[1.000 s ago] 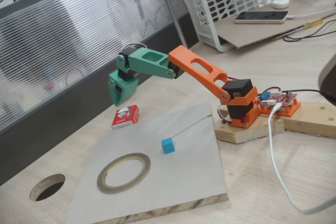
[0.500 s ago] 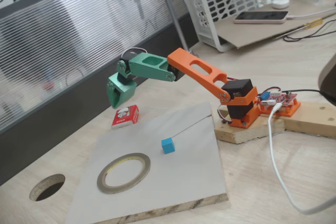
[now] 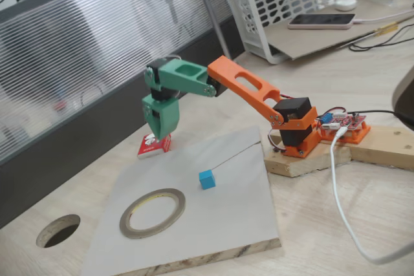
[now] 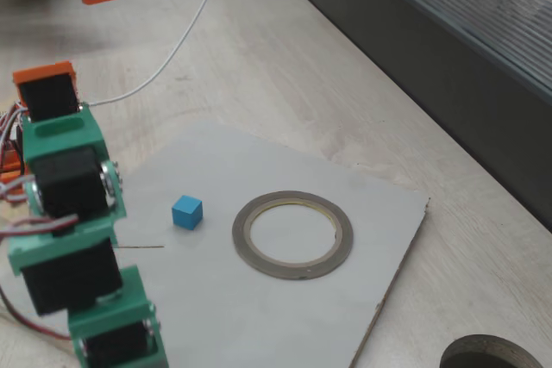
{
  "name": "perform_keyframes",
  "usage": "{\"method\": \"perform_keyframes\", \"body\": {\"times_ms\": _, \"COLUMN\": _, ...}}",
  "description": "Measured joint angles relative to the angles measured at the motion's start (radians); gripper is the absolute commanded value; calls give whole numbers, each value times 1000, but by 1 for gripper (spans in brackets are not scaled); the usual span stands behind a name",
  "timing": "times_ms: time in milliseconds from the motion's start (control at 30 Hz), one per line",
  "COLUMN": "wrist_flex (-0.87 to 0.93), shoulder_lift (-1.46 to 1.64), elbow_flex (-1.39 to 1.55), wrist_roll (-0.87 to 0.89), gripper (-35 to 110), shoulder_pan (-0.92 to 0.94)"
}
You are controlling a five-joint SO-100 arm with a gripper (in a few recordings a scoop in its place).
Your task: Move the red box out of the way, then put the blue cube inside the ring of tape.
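Observation:
In a fixed view the red box (image 3: 150, 147) lies on the wooden table just beyond the far edge of the grey board (image 3: 220, 224). My green gripper (image 3: 160, 136) points steeply down, its tip at the box's right end and covering part of it. The fingers look pressed together, with nothing held. The blue cube (image 3: 207, 179) (image 4: 186, 212) sits on the board, apart from the gripper. The ring of tape (image 3: 152, 212) (image 4: 292, 234) lies flat on the board with nothing in its opening. The green arm links (image 4: 73, 213) rise at the left edge of the other fixed view.
A round dark hole (image 3: 58, 230) (image 4: 483, 355) is cut in the table beyond the board's corner. The orange arm base (image 3: 297, 130) stands on a wood block, with a red circuit board (image 3: 346, 124) and a white cable (image 3: 343, 205). A white basket (image 3: 291, 4) stands behind.
The gripper swung to the right and dropped from above and left of the red box down in front of the box's right end, still above the table. The box, cube and tape ring have not moved.

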Motion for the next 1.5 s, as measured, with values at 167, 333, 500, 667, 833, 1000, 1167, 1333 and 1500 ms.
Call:
{"method": "perform_keyframes", "body": {"times_ms": 167, "wrist_flex": 187, "shoulder_lift": 29, "elbow_flex": -6, "wrist_roll": 0, "gripper": 1, "shoulder_pan": 0}}
{"method": "perform_keyframes", "body": {"times_ms": 333, "wrist_flex": 307, "shoulder_lift": 29, "elbow_flex": -6, "wrist_roll": 0, "gripper": 1, "shoulder_pan": 2}}
{"method": "perform_keyframes", "body": {"times_ms": 500, "wrist_flex": 339, "shoulder_lift": 29, "elbow_flex": -6, "wrist_roll": -2, "gripper": 1, "shoulder_pan": 2}}
{"method": "perform_keyframes", "body": {"times_ms": 667, "wrist_flex": 339, "shoulder_lift": 29, "elbow_flex": -6, "wrist_roll": -8, "gripper": 1, "shoulder_pan": 2}}
{"method": "perform_keyframes", "body": {"times_ms": 833, "wrist_flex": 339, "shoulder_lift": 64, "elbow_flex": -5, "wrist_roll": -8, "gripper": 1, "shoulder_pan": -60}}
{"method": "perform_keyframes", "body": {"times_ms": 1000, "wrist_flex": 342, "shoulder_lift": 152, "elbow_flex": 46, "wrist_roll": -8, "gripper": 1, "shoulder_pan": -195}}
{"method": "perform_keyframes", "body": {"times_ms": 1167, "wrist_flex": 342, "shoulder_lift": 212, "elbow_flex": 209, "wrist_roll": -8, "gripper": 1, "shoulder_pan": -348}}
{"method": "perform_keyframes", "body": {"times_ms": 1333, "wrist_flex": 339, "shoulder_lift": 342, "elbow_flex": 371, "wrist_roll": 0, "gripper": 1, "shoulder_pan": -451}}
{"method": "perform_keyframes", "body": {"times_ms": 1500, "wrist_flex": 339, "shoulder_lift": 522, "elbow_flex": 555, "wrist_roll": -6, "gripper": 1, "shoulder_pan": -485}}
